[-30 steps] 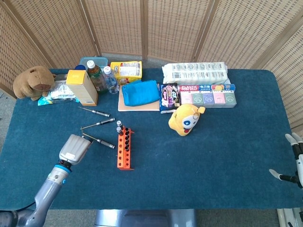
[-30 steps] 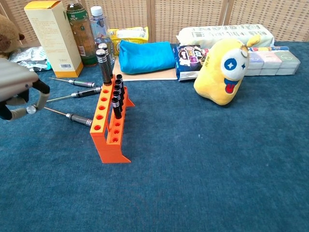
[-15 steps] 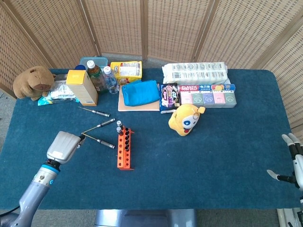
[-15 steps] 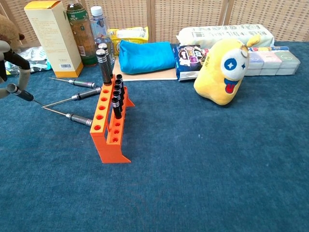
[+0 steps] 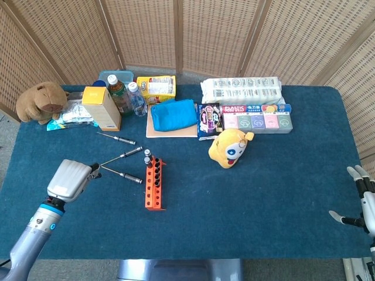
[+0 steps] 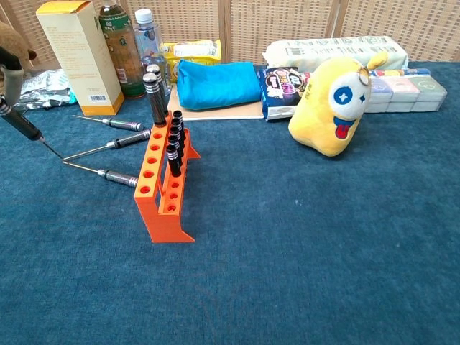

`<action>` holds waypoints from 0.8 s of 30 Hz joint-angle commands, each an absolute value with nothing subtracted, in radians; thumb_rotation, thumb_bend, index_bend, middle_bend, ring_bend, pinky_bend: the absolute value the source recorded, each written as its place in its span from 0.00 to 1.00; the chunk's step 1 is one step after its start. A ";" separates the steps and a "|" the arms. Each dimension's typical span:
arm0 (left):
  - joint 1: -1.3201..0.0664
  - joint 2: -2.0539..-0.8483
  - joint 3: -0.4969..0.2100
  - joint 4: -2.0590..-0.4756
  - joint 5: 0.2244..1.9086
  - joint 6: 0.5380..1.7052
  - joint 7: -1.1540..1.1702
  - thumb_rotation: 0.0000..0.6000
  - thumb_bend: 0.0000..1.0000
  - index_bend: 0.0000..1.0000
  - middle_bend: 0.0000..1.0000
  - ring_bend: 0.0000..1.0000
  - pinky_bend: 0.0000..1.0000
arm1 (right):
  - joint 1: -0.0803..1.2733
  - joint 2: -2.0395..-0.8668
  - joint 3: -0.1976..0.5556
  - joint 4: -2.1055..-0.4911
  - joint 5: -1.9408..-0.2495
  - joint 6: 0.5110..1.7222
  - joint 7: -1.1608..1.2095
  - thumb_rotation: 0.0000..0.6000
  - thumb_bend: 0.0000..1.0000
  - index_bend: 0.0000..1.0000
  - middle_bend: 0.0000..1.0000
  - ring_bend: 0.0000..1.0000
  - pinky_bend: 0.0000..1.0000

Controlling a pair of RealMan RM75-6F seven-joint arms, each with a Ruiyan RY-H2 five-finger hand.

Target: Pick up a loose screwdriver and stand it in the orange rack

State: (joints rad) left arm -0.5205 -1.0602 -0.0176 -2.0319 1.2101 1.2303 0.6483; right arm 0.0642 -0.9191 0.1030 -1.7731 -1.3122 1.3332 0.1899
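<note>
Left hand [image 5: 69, 179] at lower left grips a screwdriver [image 6: 21, 125], tip down; right hand [image 5: 362, 202] idle, fingers apart. Best swing it upright over the orange rack [image 5: 154, 185], center frame, before lowering.

Back of the table's pretty crowded: brown capybara plush [image 5: 40, 100] far left, yellow box [image 5: 101, 108] and two bottles [image 5: 125, 96] beside it, blue pouch [image 5: 173, 115] in the middle, snack bag [image 5: 208, 120], pastel cup pack [image 5: 257, 119] on the right. Yellow plush toy [image 5: 231, 147] sits just below those.
</note>
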 commanded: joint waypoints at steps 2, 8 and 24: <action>-0.517 -1.022 -0.026 -2.071 1.224 1.229 0.633 1.00 0.39 0.55 1.00 1.00 1.00 | 0.063 -0.917 0.102 -1.775 -1.316 1.336 0.193 1.00 0.00 0.00 0.00 0.00 0.00; -0.527 -0.975 -0.046 -2.133 1.215 1.203 0.592 1.00 0.39 0.55 1.00 1.00 1.00 | 0.061 -0.914 0.101 -1.777 -1.319 1.339 0.199 1.00 0.00 0.00 0.00 0.00 0.00; -0.652 -0.839 -0.171 -2.267 1.025 1.085 0.526 1.00 0.39 0.55 1.00 1.00 1.00 | 0.068 -0.919 0.100 -1.772 -1.315 1.327 0.197 1.00 0.00 0.00 0.00 0.00 0.00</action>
State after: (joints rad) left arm -0.6318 -0.8509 -0.1534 -2.2521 1.0528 1.0998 0.5300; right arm 0.0673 -0.9181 0.0996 -1.7720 -1.3154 1.3282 0.1976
